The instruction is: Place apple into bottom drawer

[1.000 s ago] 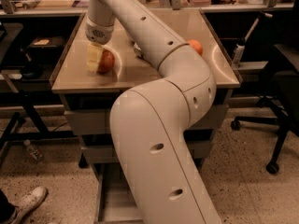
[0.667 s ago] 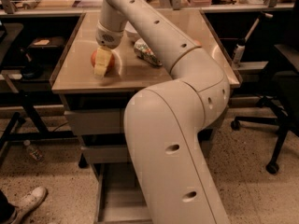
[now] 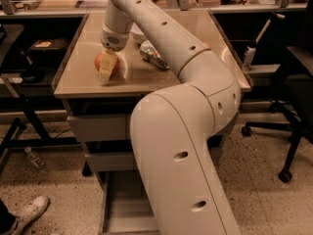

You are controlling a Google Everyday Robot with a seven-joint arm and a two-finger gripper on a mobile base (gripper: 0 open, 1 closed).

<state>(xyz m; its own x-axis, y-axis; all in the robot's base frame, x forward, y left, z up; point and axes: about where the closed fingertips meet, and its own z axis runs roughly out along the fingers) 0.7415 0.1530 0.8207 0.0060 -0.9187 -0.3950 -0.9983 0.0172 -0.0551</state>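
**Gripper down at the apple on the tabletop**

Has the jaws of the gripper down at the apple, though whether they grip it cannot be told, low on the left part of the tabletop. Shows the bottom drawer pulled out underneath, well apart from the apple.

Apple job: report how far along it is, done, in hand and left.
Done: the bottom drawer stands pulled out. In hand: the tool is down at the apple, which sits on the cabinet top; whether the tool grips it cannot be told. Left: lift the apple, carry it down and set it in the drawer.
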